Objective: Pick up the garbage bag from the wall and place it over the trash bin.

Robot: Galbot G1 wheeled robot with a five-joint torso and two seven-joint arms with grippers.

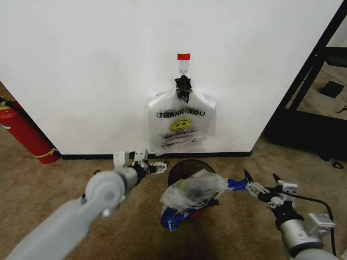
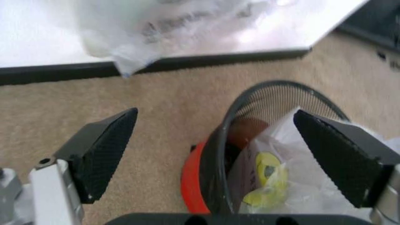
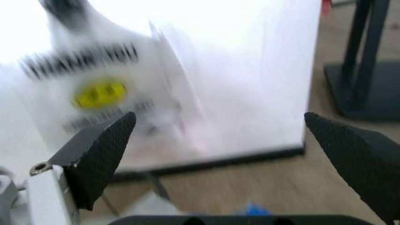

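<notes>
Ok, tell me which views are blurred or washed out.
Head view: sharp and evenly lit, the garbage bag and trash bin clear. Left wrist view: soft, the bundle of bags against the wall smeared. Right wrist view: worst, the bundle's lettering streaked and the wall blown out to white glare.

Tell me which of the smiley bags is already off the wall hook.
The crumpled garbage bag draped over the black mesh trash bin, between the two open grippers. The other bags hang flat on the wall, bundled under a black tie.
</notes>
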